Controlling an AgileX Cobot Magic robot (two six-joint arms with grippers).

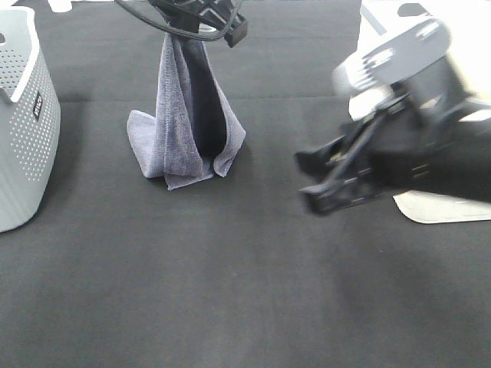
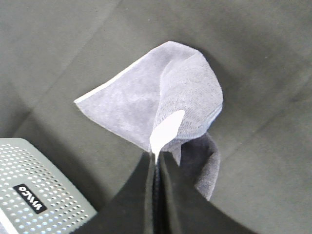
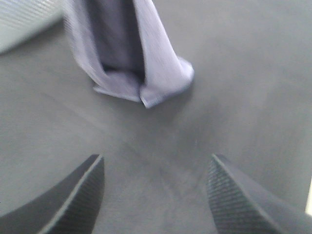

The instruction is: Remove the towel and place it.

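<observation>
Black worktop [image 1: 230, 299]; soft lavender terry towel [image 1: 178, 126] hangs vertically from clamped left fingers [image 2: 139, 200], right fingers [image 3: 73, 200] spread, seemingly empty.

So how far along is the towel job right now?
Done: the left end effector is shut on the towel next to its white tag, and the cloth hangs from it. In hand: the lift, since the lower folds rest on the black table. The right end effector is open and empty, apart from the towel. Left: raising it clear and setting it down; not yet placed.
</observation>
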